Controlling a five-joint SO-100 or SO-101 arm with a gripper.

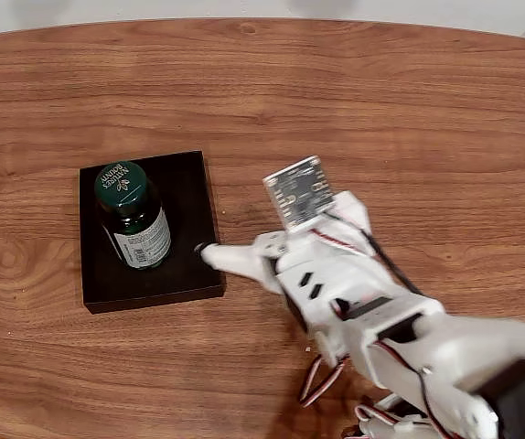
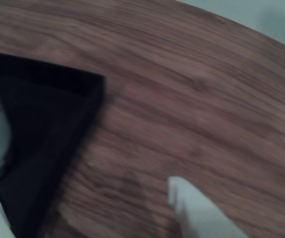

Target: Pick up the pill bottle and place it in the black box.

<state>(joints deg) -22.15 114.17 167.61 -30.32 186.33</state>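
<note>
— How does the gripper (image 1: pixel 209 253) stand?
— Empty, jaws apart, its tip over the right wall of the black box (image 1: pixel 200 192) in the fixed view.
— And the pill bottle (image 1: pixel 133 214)?
— Upright inside the box, left of the fingertip, on the wooden table (image 1: pixel 381 110).

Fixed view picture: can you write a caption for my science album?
The pill bottle stands upright inside the black box on a wooden table, with the white arm's gripper beside it.

Fixed view overhead, wrist view close (blurred)
</note>
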